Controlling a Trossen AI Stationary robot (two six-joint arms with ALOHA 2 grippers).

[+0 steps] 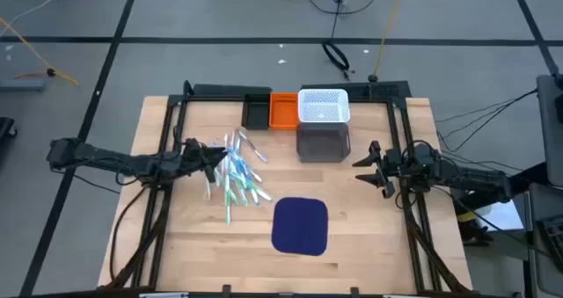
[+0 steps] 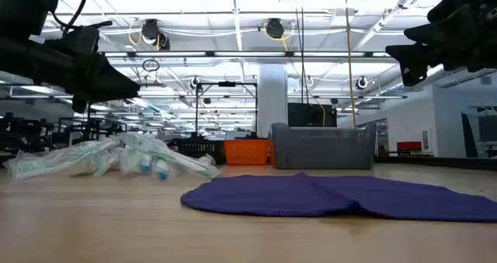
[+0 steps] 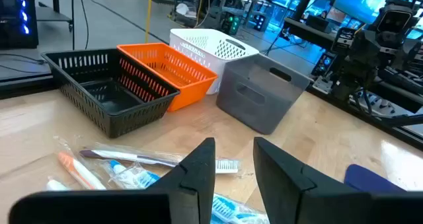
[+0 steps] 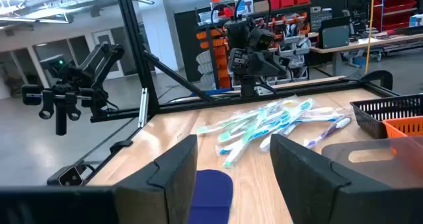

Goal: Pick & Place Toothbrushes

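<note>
Left pincer: fingers parted narrowly, holding nothing, hovering at the left side of the toothbrushes. These lie heaped left of worktop centre. Blue mat toward front edge. Black, orange, white and grey bins along back edge. Right pincer: open, empty, near right edge.

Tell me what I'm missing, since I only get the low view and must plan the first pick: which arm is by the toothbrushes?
Observer: The left gripper is at the pile's edge; the toothbrushes lie just beyond it.
Operator: Are its jaws open?
Observer: Yes, the left wrist view shows a gap between them, with nothing held.
Operator: Any bins hidden behind the grey one?
Observer: A white bin sits directly behind the grey bin, with an orange bin and a black bin in a row beside it.
</note>
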